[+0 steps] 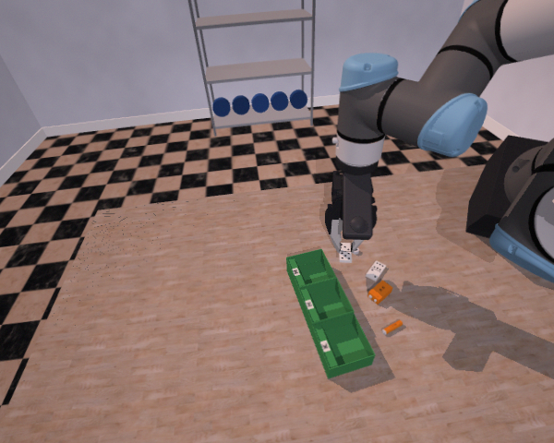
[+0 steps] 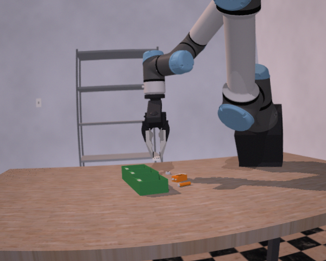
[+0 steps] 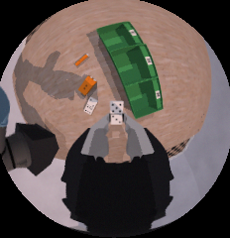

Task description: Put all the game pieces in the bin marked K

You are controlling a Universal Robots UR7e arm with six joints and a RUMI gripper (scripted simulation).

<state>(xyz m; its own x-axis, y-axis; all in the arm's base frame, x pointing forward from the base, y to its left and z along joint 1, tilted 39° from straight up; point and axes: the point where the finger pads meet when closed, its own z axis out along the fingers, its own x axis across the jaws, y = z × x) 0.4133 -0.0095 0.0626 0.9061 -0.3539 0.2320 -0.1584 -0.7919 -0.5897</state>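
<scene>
The room is softly bright, the arm (image 1: 411, 114) throws a long dark shadow across the table (image 1: 172, 333), and the wrist picture is round, bent and fuzzy at its edges.

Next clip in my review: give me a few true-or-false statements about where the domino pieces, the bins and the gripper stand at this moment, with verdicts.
1. The gripper is shut on a domino. True.
2. That domino is lifted off the table. True.
3. A second domino lies inside a green bin. False: it lies on the table beside the bins, next to the orange block.
4. All three bins hold a piece. False: all three look bare inside.
5. The orange cylinder lies on the table, apart from the bins. True.
</scene>
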